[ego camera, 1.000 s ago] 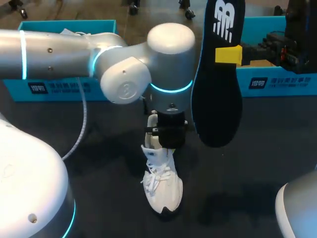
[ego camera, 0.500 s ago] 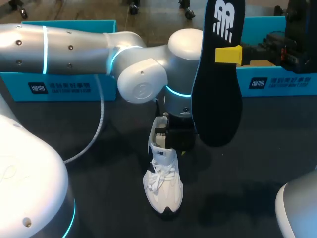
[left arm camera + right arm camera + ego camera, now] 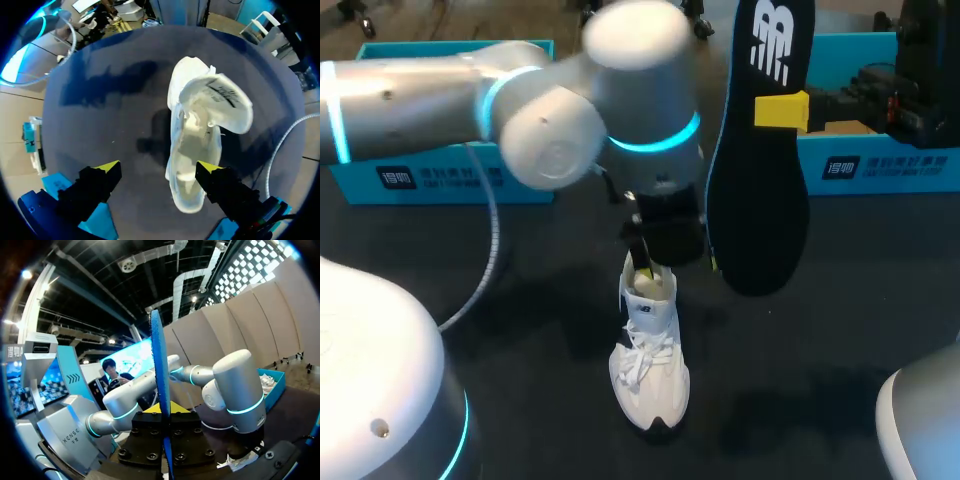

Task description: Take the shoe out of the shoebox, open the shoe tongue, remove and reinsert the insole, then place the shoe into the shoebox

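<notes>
The shoe (image 3: 648, 370) is white, soft-looking cloth with corded laces, on a dark matt table (image 3: 840, 340). The black insole (image 3: 760, 190) looks matt and smooth. The left arm (image 3: 550, 150) has a glossy silver shell.

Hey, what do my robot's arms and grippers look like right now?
The left arm is a smooth silver-grey tube with bulbous rounded joints, glowing teal rings and a grey cable hanging off it. The left gripper and right gripper are black blocks with bright yellow fingertips.
</notes>
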Robot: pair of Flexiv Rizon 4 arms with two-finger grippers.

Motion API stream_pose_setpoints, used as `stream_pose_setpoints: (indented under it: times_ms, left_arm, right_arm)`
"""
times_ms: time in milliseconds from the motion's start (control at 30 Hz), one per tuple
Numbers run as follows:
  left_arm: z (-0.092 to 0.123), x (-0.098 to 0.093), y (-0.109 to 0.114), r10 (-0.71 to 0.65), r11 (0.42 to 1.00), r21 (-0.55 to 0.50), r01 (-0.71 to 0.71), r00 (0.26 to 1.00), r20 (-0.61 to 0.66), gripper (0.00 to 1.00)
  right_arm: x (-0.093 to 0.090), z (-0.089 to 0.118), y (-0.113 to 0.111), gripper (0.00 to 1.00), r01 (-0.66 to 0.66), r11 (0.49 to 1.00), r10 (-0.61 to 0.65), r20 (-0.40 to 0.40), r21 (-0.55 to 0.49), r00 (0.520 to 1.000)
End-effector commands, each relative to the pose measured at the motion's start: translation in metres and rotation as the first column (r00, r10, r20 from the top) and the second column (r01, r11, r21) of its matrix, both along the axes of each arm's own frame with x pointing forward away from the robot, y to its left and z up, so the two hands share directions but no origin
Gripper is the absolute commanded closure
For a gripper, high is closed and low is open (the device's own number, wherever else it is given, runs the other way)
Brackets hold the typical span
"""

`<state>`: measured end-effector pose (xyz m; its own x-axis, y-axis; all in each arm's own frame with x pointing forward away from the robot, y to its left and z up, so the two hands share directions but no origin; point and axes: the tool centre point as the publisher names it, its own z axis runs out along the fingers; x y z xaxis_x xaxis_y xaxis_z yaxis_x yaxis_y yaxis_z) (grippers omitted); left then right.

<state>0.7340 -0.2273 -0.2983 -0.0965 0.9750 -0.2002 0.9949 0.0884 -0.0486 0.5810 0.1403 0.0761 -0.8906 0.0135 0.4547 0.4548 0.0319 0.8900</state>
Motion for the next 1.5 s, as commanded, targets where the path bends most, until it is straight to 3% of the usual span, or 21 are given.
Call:
stream_pose_setpoints:
  times_ms: [33, 533, 633, 800, 833, 1167, 1233, 1500]
  left_arm:
    - [0.053, 0.008, 0.051, 0.016, 0.898, -0.439, -0.045, 0.997, -0.07, 0.0]
    - [0.053, 0.008, 0.051, 0.016, 0.898, -0.439, -0.045, 0.997, -0.07, 0.0]
    - [0.061, 0.021, 0.044, 0.0, 0.747, -0.662, -0.068, 0.995, -0.102, 0.0]
    - [0.088, 0.037, 0.034, -0.089, 0.553, -0.832, -0.045, 0.99, -0.112, 0.0]
    - [0.097, 0.041, 0.031, -0.104, 0.533, -0.845, -0.034, 0.989, -0.105, 0.0]
    - [0.097, 0.041, 0.031, -0.104, 0.533, -0.845, -0.034, 0.989, -0.105, 0.0]
    - [0.1, 0.033, 0.026, -0.081, 0.486, -0.874, 0.016, 0.996, -0.027, 0.0]
    - [0.126, 0.035, 0.016, -0.038, 0.311, -0.95, 0.04, 0.999, 0.03, 0.0]
  right_arm:
    - [0.004, 0.001, 0.004, 1.0, -0.006, 1.0, 0.006, 0.0, -0.002, 1.0]
    - [0.004, 0.001, 0.004, 1.0, -0.006, 1.0, 0.006, 0.0, -0.002, 1.0]
    - [0.004, 0.001, 0.004, 1.0, -0.006, 1.0, 0.006, 0.0, -0.002, 1.0]
    - [0.004, 0.001, 0.004, 1.0, -0.006, 1.0, 0.006, 0.0, -0.002, 1.0]
    - [0.004, 0.001, 0.004, 1.0, -0.006, 1.0, 0.006, 0.0, -0.002, 1.0]
    - [0.004, 0.001, 0.004, 1.0, -0.006, 1.0, 0.006, 0.0, -0.002, 1.0]
    - [0.004, 0.001, 0.004, 1.0, -0.006, 1.0, 0.006, 0.0, -0.002, 1.0]
    - [0.004, 0.001, 0.004, 1.0, -0.006, 1.0, 0.006, 0.0, -0.002, 1.0]
